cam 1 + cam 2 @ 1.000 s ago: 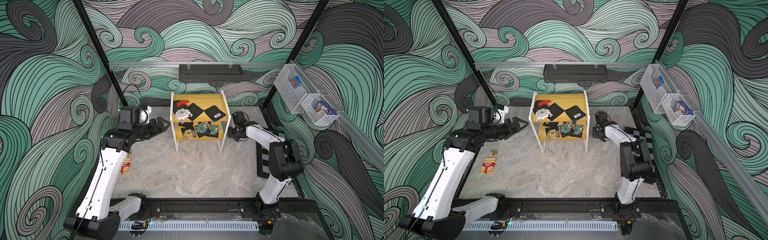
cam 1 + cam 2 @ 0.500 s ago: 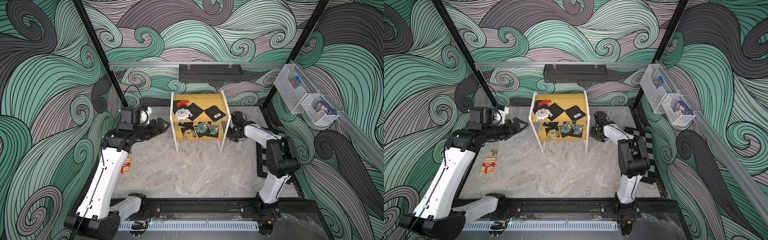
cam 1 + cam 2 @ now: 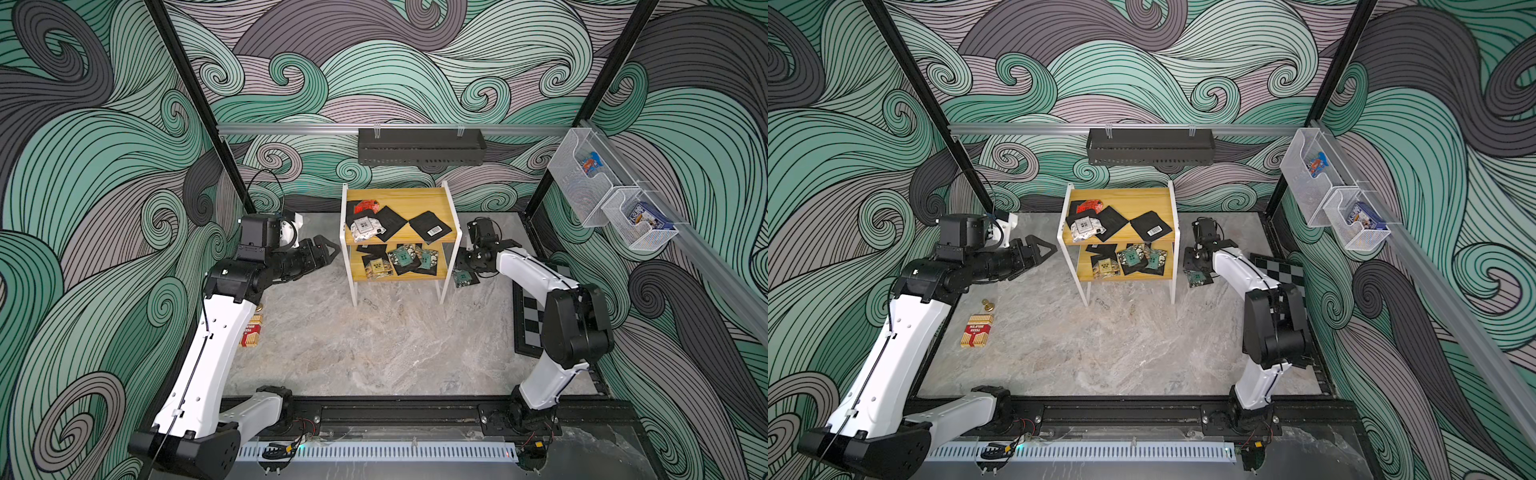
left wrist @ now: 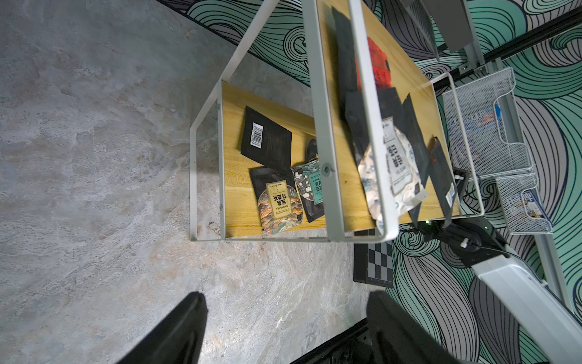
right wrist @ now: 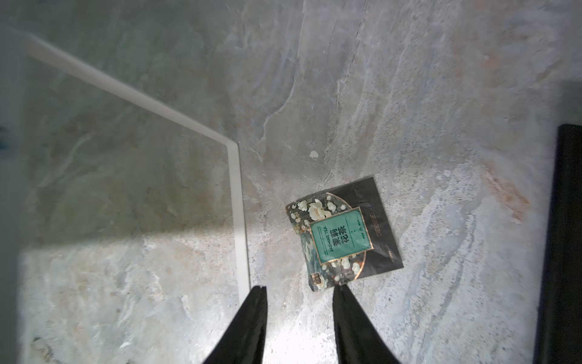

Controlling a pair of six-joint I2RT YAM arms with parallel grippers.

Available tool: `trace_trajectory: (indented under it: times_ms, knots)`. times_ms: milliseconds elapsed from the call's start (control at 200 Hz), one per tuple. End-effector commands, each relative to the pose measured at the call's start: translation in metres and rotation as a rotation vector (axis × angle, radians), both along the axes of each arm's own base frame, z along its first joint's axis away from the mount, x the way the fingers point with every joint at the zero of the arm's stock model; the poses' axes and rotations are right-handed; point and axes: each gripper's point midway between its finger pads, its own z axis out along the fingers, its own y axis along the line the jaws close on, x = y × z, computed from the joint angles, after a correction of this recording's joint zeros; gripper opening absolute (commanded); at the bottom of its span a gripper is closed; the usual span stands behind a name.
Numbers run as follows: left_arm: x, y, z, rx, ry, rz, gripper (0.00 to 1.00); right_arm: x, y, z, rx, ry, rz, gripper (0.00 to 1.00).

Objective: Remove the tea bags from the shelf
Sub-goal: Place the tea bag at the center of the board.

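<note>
Right wrist view: right gripper (image 5: 299, 291) angled down over tabletop (image 5: 409, 94), jaws apart, empty. Teal-label sachet (image 5: 343, 234), "JASMINE TEA", lies flat just off its tips, right of shelf (image 3: 399, 195). L arm stretched level twd shelf's left side; left gripper (image 3: 334, 249) wide apart, empty. Gold-label sachet (image 4: 278, 201), "OOLONG TEA", on lower board.

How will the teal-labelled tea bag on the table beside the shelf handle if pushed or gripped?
The tea bag lies thin and flat on the table, so it is probably light and would slide if pushed. Its rumpled wrapper suggests it bends; catching an edge may be hard.
</note>
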Motion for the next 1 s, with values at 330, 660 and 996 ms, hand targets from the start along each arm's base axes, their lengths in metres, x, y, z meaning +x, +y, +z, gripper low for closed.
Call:
trace_trajectory:
  times_ms: [330, 660, 996]
  knots:
    - [-0.004, -0.019, 0.043, -0.018, -0.093, -0.108, 0.84, -0.057, -0.008, 0.097, 0.058, -0.132, 0.022, 0.57]
    - [0.003, -0.033, 0.054, -0.002, -0.109, -0.144, 0.84, -0.103, 0.023, 0.176, 0.079, -0.279, 0.239, 0.65]
    - [0.007, -0.040, 0.060, 0.009, -0.121, -0.164, 0.79, -0.139, 0.071, 0.230, 0.035, -0.409, 0.505, 0.72]
